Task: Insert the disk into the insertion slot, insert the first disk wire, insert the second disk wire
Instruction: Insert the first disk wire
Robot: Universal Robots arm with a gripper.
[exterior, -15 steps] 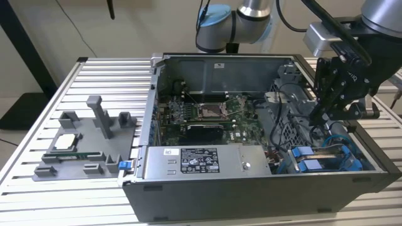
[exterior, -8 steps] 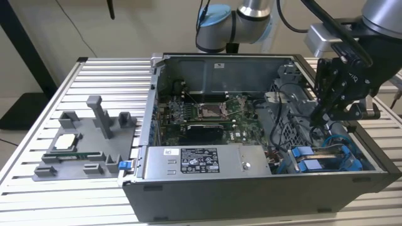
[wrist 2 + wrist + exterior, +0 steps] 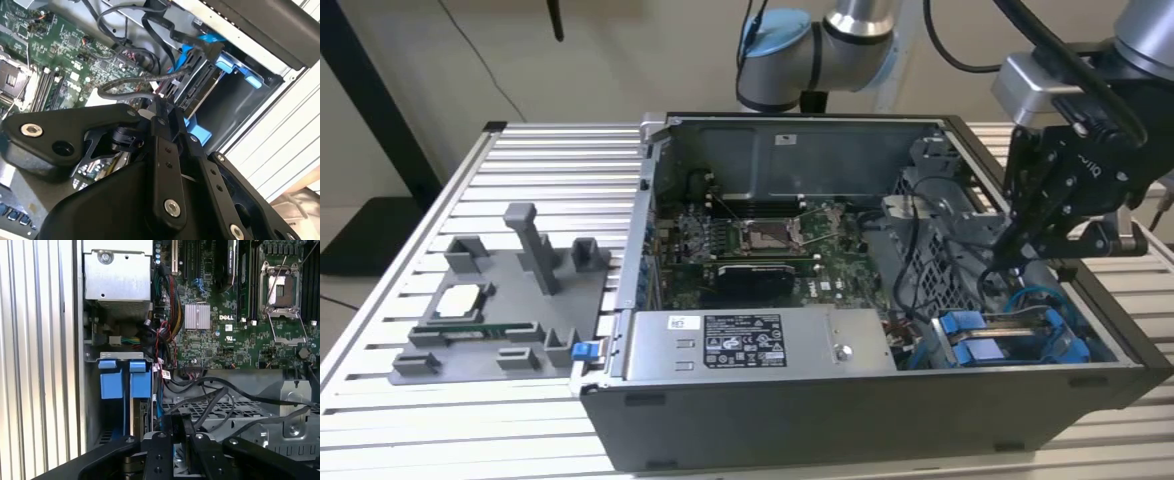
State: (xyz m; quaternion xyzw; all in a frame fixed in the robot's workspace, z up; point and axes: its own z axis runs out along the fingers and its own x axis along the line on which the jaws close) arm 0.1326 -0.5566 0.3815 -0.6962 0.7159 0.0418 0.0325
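Starting at the exterior view's left, a ribbed aluminium worktop [image 3: 520, 150] carries a grey plastic jig [image 3: 507, 300] of blocks and posts. Beside it lies an open dark sheet-metal case [image 3: 854, 420]. Inside are a green circuit board [image 3: 761, 240] with a square metal socket, and in front of that a grey labelled box [image 3: 747, 345]. Further toward the exterior view's right, the disk [image 3: 983, 350] sits edge-up in its glossy blue plastic frame, seated inside the slot [image 3: 120, 356], a folded grey metal cage. Looping black wires [image 3: 225, 390] cross a perforated panel just beside the disk [image 3: 140, 385]. The matte black claw [image 3: 1011, 262] hangs above the cage, its tip among those wires in both wrist views [image 3: 161, 105] [image 3: 181, 422]. It is closed, but I cannot tell whether it holds a wire.
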